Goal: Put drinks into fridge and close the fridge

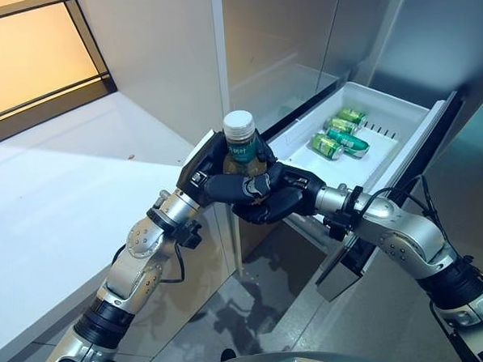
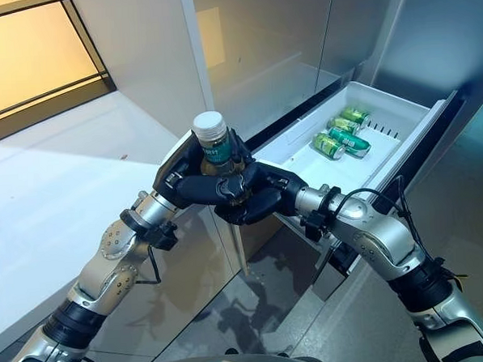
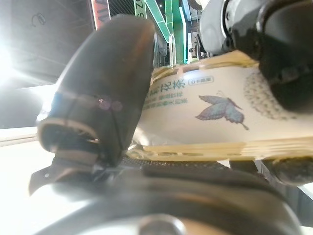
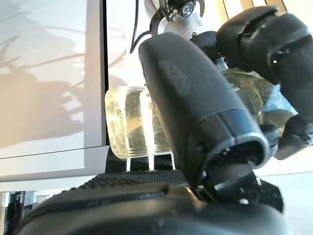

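A tea bottle [image 1: 241,146] with a white cap and green label stands upright in the air, just in front of the open fridge drawer [image 1: 388,111]. My left hand [image 1: 207,171] wraps it from the left, and my right hand [image 1: 276,199] clasps it from the right and below; the left is shut on it, the right is still closing. In the left wrist view the butterfly label [image 3: 210,112] lies behind the thumb [image 3: 107,83]. The right wrist view shows the bottle's clear base [image 4: 128,121] behind that hand's thumb [image 4: 190,103]. Four green cans [image 1: 339,135] lie in the white drawer.
A white counter [image 1: 56,199] runs along the left. The drawer's dark front panel [image 1: 431,148] juts out to the right of my right arm. Grey fridge panels [image 1: 298,32] rise behind the drawer. Tiled floor [image 1: 256,310] lies below.
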